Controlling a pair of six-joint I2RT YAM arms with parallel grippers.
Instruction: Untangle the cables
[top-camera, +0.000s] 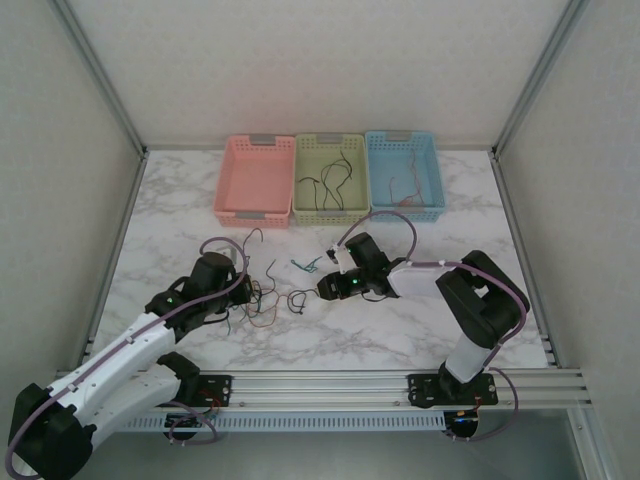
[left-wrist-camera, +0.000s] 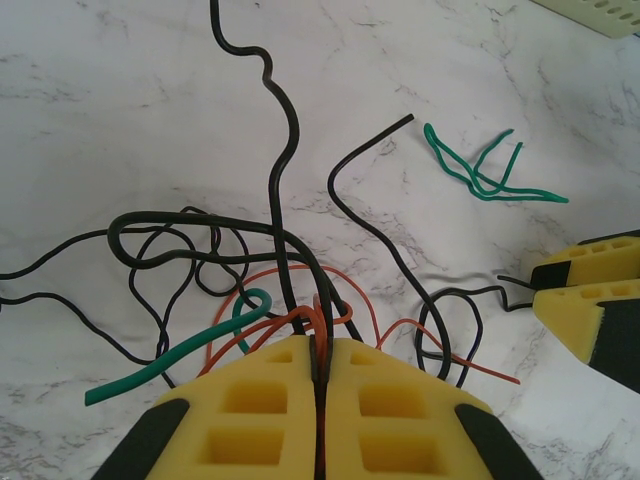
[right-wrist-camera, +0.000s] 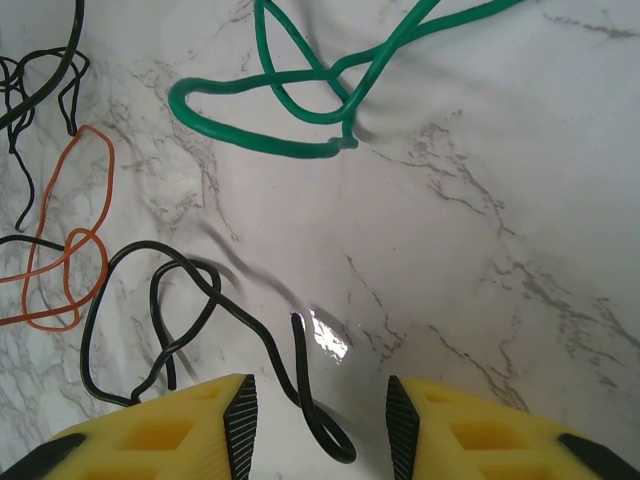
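Left gripper (left-wrist-camera: 322, 345), raised well above the table (left-wrist-camera: 120, 110), is pressed together, pinching black and red cables (left-wrist-camera: 274, 200). Right gripper (right-wrist-camera: 322, 400), angled downward, is spread astride 1 black cable (right-wrist-camera: 300, 370).

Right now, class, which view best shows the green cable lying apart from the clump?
Right wrist: the green cable looms large, its crossings clear, though cropped. Left wrist shows it whole but smaller; top external, a tiny squiggle.

The tabletop (right-wrist-camera: 500, 250) is marble-patterned, smooth and glossy, with a glare spot toward 6 o'clock in the right wrist view. The cables (left-wrist-camera: 280, 150) look plastic-sheathed, smooth and faintly shiny. The left gripper (left-wrist-camera: 321, 348) has matt yellow plastic fingers. The 3 baskets (top-camera: 325, 213) are perforated matt plastic. The rail (top-camera: 330, 385) is ribbed metal.
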